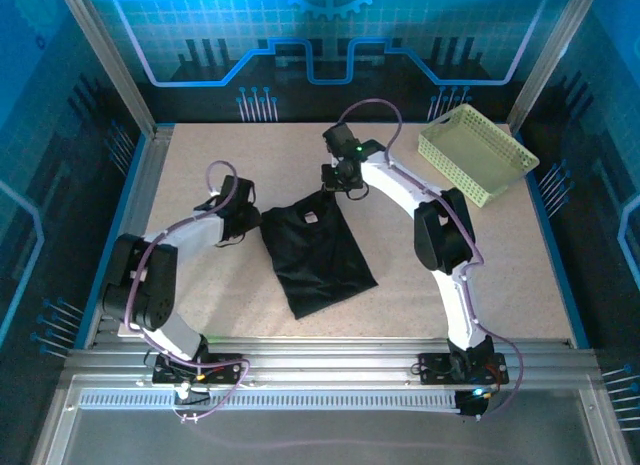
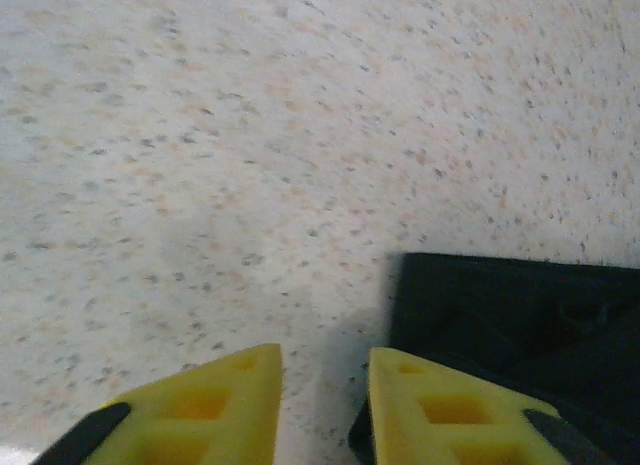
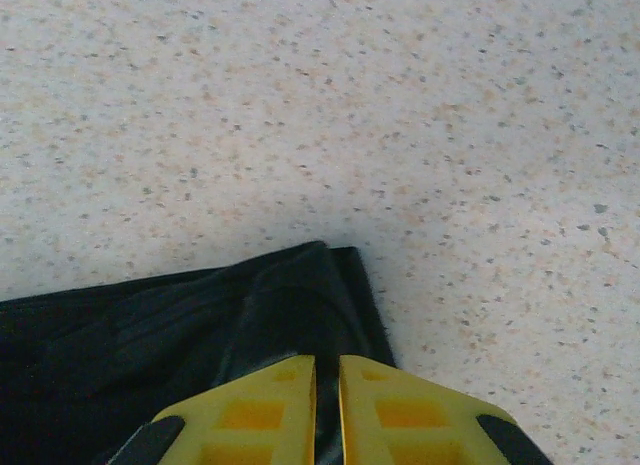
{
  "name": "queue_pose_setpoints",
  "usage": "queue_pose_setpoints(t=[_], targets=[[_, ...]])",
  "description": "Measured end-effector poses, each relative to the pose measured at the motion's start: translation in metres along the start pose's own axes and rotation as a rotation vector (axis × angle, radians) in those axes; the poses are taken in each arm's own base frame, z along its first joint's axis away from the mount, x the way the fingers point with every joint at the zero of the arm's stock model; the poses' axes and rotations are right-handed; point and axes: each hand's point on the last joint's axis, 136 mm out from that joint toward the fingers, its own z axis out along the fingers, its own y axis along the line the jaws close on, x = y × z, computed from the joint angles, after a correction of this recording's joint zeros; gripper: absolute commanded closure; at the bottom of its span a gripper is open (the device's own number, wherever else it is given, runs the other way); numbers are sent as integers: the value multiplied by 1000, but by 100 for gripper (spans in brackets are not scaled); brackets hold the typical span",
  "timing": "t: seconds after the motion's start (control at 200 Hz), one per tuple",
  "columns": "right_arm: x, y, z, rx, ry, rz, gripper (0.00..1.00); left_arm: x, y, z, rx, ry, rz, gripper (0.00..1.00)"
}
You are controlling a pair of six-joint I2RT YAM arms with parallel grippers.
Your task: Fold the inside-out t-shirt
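The inside-out t-shirt (image 1: 318,253) lies folded into a narrow black shape in the middle of the table, a small pale tag (image 1: 310,217) near its top edge. My left gripper (image 1: 250,221) sits at the shirt's upper left corner. In the left wrist view it (image 2: 325,380) is open with bare table between the fingers and the shirt's corner (image 2: 520,315) just to their right. My right gripper (image 1: 334,188) is at the shirt's upper right corner. There its yellow fingers (image 3: 327,370) stand a narrow slit apart, low over a fold of the black fabric (image 3: 200,335).
A pale yellow-green lattice basket (image 1: 478,153) stands at the back right corner. Metal frame rails (image 1: 130,195) border the speckled tabletop (image 1: 470,265). Both arms curve in from the near edge on either side of the shirt.
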Motion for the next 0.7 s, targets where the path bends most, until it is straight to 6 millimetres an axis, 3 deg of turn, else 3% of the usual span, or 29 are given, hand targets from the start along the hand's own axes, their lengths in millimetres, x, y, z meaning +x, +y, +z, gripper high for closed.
queue_pose_setpoints(t=[0.095, 0.21, 0.34, 0.475, 0.545, 0.7], targets=[[-7, 12, -6, -27, -13, -7, 81, -8, 2, -14, 10, -32, 4, 48], [-15, 22, -10, -41, -31, -14, 74, -13, -14, -31, 69, -62, 79, 39], [-9, 21, -7, -34, -16, -16, 69, 7, -51, -47, 134, -67, 264, 34], [10, 8, 0, -10, 30, -11, 64, 33, -92, -63, 206, -72, 466, 27], [17, 1, 2, 0, 45, -12, 63, 37, -103, -64, 209, -82, 544, 22], [19, -5, 4, 5, 47, -6, 63, 43, -116, -53, 172, -81, 664, 21]])
